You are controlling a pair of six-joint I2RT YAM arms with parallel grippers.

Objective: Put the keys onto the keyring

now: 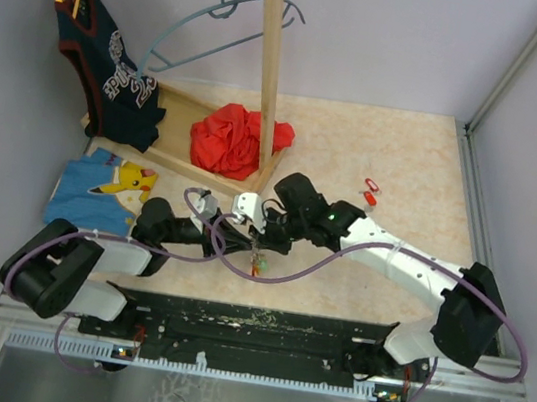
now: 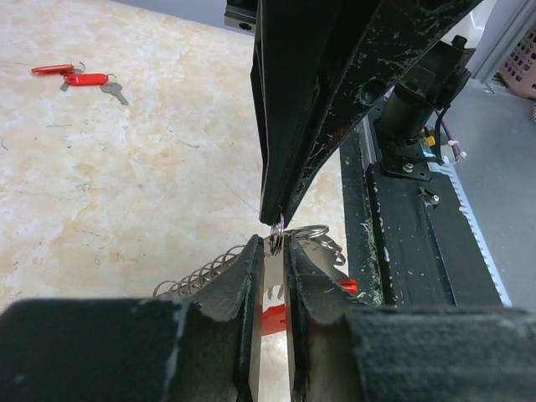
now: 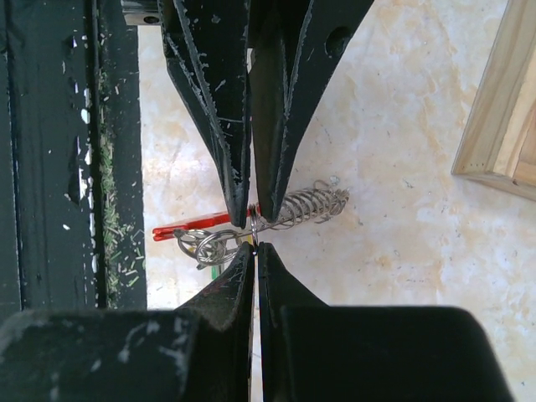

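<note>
A thin metal ring (image 3: 253, 224) stands edge-on, pinched from both sides. My left gripper (image 2: 272, 244) is shut on its lower edge, where the ring (image 2: 275, 234) shows between the tips. My right gripper (image 3: 255, 245) is shut on the opposite edge. The two grippers meet tip to tip in the top view, left (image 1: 247, 230) and right (image 1: 267, 223). Behind the ring are a coiled wire piece (image 3: 310, 205), several split rings (image 3: 203, 246) and a red-tagged key (image 3: 191, 224). I cannot tell whether the held ring is the keyring. Two more red-tagged keys (image 1: 371, 188) lie apart on the table, also in the left wrist view (image 2: 75, 77).
A wooden clothes rack (image 1: 268, 70) with a grey-blue hanger (image 1: 209, 20) and a dark jersey (image 1: 108, 56) stands at the back left. A red cloth (image 1: 229, 140) lies on its base. A blue cartoon shirt (image 1: 104, 187) lies left. A black rail (image 1: 250, 325) runs along the near edge.
</note>
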